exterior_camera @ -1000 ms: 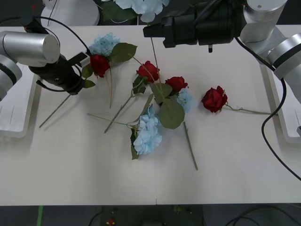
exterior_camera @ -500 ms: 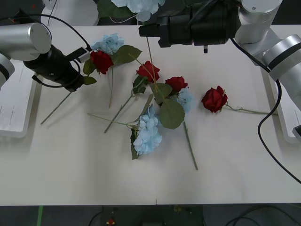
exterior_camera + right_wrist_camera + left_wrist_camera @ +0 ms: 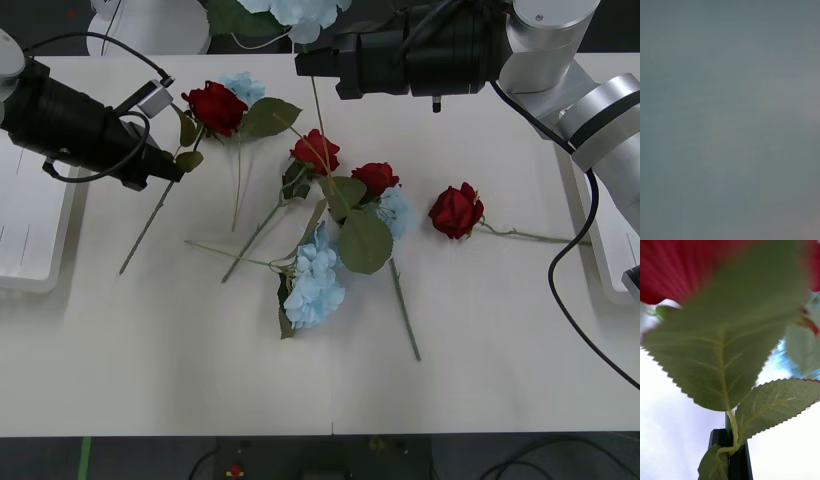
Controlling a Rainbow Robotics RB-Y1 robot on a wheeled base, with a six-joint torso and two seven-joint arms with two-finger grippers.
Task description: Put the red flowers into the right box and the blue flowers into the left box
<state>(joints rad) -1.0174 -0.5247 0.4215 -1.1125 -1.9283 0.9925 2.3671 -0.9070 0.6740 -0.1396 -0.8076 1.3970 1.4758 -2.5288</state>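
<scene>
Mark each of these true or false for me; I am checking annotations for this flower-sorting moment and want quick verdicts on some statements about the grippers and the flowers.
1. The left gripper is shut on a red rose. True.
2. That rose's stem tip rests inside the left box. False: it hangs over the table.
3. Three red roses lie on the table. True.
4. The right arm holds a red rose. False: a blue flower shows above it.
5. A blue flower lies mid-table. True.
</scene>
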